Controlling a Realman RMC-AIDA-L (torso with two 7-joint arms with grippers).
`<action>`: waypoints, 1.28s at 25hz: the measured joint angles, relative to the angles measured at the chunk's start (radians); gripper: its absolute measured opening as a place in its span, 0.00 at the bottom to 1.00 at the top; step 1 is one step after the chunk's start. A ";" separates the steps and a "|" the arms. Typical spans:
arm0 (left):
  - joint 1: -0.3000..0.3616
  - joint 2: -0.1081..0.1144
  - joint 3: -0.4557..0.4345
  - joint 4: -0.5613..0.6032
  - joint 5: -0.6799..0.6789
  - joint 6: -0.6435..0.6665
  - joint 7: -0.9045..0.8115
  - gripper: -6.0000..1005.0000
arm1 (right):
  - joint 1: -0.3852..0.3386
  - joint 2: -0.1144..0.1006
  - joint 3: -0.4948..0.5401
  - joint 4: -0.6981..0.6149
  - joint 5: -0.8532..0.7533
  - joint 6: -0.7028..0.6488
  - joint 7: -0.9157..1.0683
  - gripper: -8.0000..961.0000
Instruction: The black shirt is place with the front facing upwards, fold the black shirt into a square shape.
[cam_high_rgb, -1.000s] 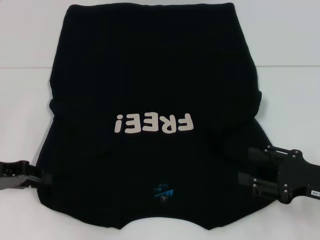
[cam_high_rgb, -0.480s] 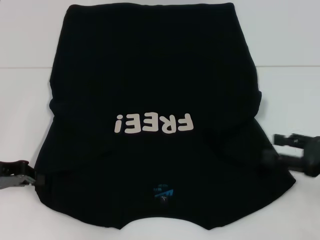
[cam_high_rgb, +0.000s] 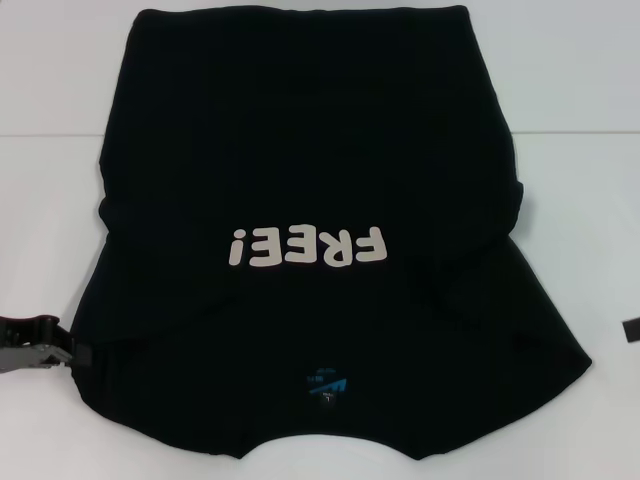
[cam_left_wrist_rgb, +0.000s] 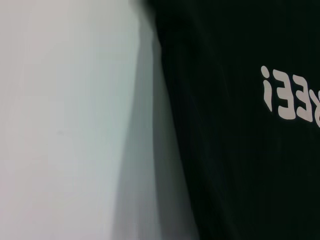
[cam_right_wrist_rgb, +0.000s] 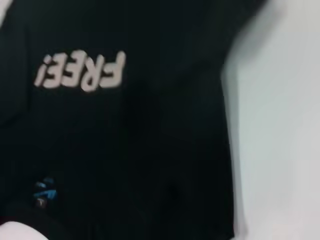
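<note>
The black T-shirt (cam_high_rgb: 310, 200) is lying flat on the white table (cam_high_rgb: 570, 190), its sleeves already tucked in. The left gripper (cam_high_rgb: 35, 345) is at its near-left edge; whether its jaws are spread, I cannot tell. To fold well, both grippers should be pinching matching corners evenly.

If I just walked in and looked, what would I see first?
A big black shirt spread across the white table, filling the middle of the head view. Its white FREE! lettering sits near the middle and reads upside down from the robot's side, with a small blue neck label near the robot's edge. The left gripper sits at the shirt's left edge.
</note>
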 joint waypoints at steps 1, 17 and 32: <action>0.000 0.000 0.000 -0.001 0.000 0.001 0.000 0.00 | 0.010 0.000 0.003 0.000 -0.024 -0.010 0.023 0.75; -0.005 0.000 0.000 -0.006 0.000 0.004 0.003 0.01 | 0.066 0.053 -0.054 0.124 -0.081 0.152 0.043 0.74; -0.008 0.000 0.000 -0.006 0.000 0.008 0.001 0.01 | 0.107 0.083 -0.102 0.168 -0.083 0.206 0.043 0.75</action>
